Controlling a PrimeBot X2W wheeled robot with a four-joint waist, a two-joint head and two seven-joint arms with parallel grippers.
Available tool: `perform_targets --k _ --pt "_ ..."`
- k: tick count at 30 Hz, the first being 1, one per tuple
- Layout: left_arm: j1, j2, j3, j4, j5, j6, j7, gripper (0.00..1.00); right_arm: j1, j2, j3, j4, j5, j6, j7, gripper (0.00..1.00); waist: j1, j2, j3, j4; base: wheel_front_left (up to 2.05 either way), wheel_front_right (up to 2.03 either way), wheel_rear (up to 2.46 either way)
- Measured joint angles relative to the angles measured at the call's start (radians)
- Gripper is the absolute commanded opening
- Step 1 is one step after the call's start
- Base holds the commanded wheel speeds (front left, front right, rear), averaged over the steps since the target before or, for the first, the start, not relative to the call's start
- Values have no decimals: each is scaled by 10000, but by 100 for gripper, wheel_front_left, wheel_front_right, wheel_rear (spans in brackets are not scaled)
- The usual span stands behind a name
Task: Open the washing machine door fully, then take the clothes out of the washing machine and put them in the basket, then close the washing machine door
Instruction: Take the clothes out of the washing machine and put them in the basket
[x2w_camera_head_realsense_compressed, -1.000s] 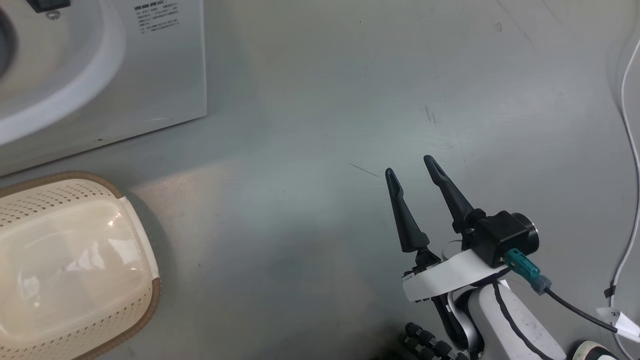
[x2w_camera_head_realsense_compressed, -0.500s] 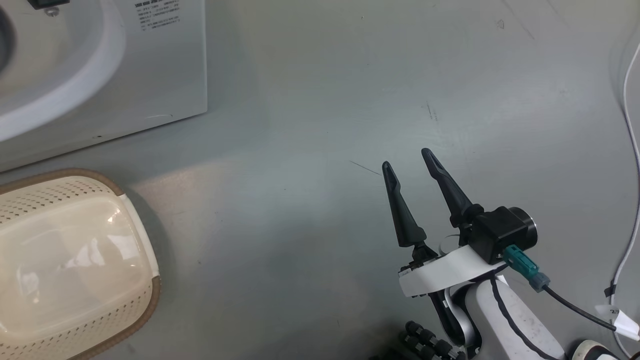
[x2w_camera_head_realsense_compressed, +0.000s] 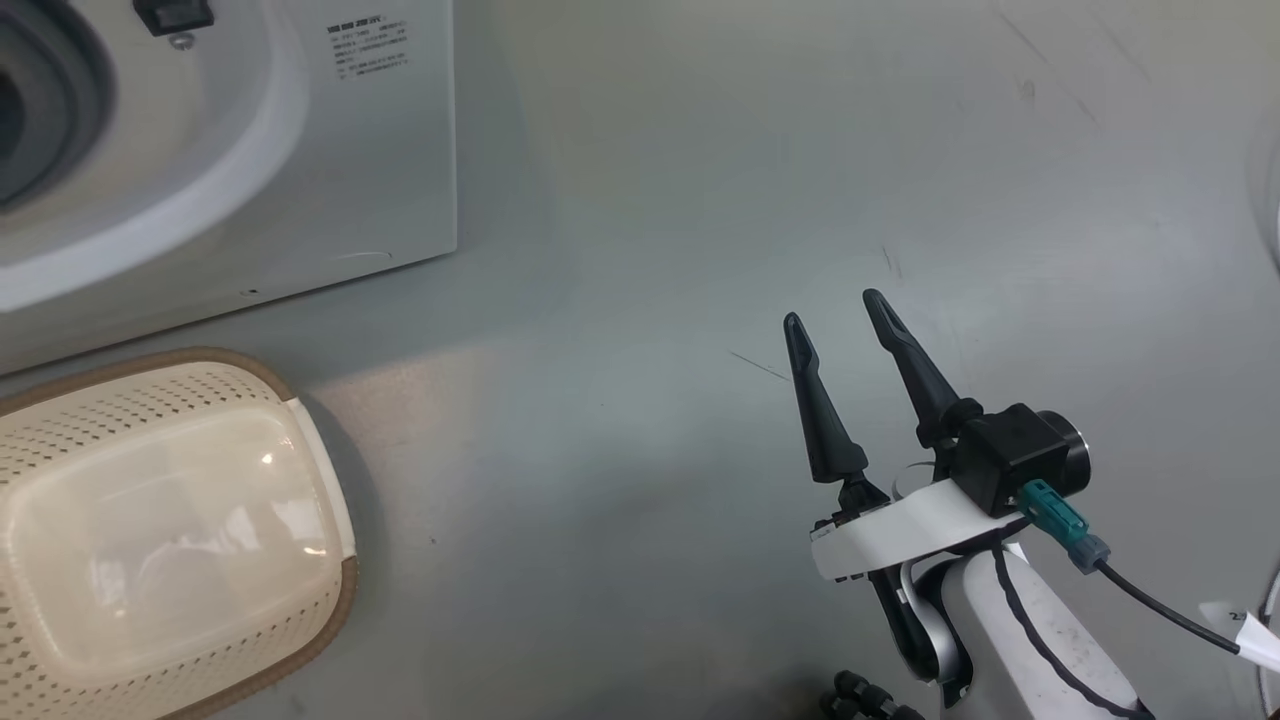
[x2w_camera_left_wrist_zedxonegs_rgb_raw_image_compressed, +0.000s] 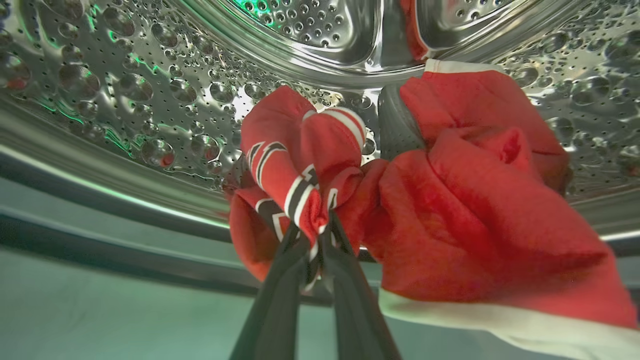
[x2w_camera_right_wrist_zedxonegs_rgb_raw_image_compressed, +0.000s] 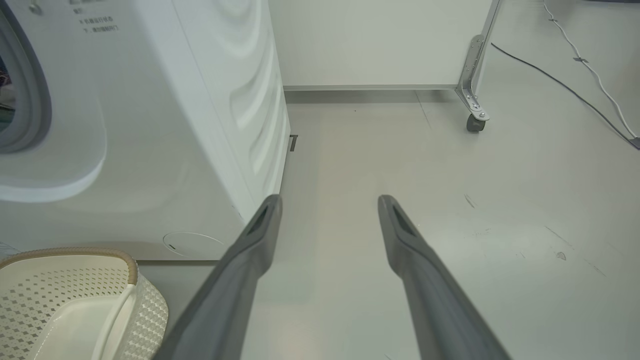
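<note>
Our left gripper (x2w_camera_left_wrist_zedxonegs_rgb_raw_image_compressed: 316, 242) pinches the red clothes (x2w_camera_left_wrist_zedxonegs_rgb_raw_image_compressed: 465, 215) at its tips inside the steel drum (x2w_camera_left_wrist_zedxonegs_rgb_raw_image_compressed: 125, 90), ready to draw them out; our right gripper (x2w_camera_head_realsense_compressed: 833, 310) hangs spread, basket (x2w_camera_head_realsense_compressed: 347, 588) to its left

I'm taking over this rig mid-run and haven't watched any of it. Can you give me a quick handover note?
left claw: shut on the clothes, inside the drum of the washing machine.
right claw: open and empty, above the floor.
basket: empty, on the floor in front of the machine.
Done: the opening is accessible and the clothes are gripped.
Left: pull the clothes out, put them in the basket, close the door.
</note>
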Motion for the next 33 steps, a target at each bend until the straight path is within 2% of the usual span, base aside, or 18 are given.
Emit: perform_targets --k 8,17,33 --pt "376 -656 -98 558 -79 -171 -709 0 -9 -17 -343 215 -86 -2 0 100 0 0 -665 307 0 0 0" --pt "866 -1298 -240 1124 -253 -370 -1404 0 121 -322 -786 422 -96 -6 0 100 0 0 -1562 798 0 0 0" --pt "2168 -2178 -546 1724 -345 -1116 -2717 0 872 -696 -1356 646 -79 -17 0 100 0 0 -3191 1835 0 0 0"
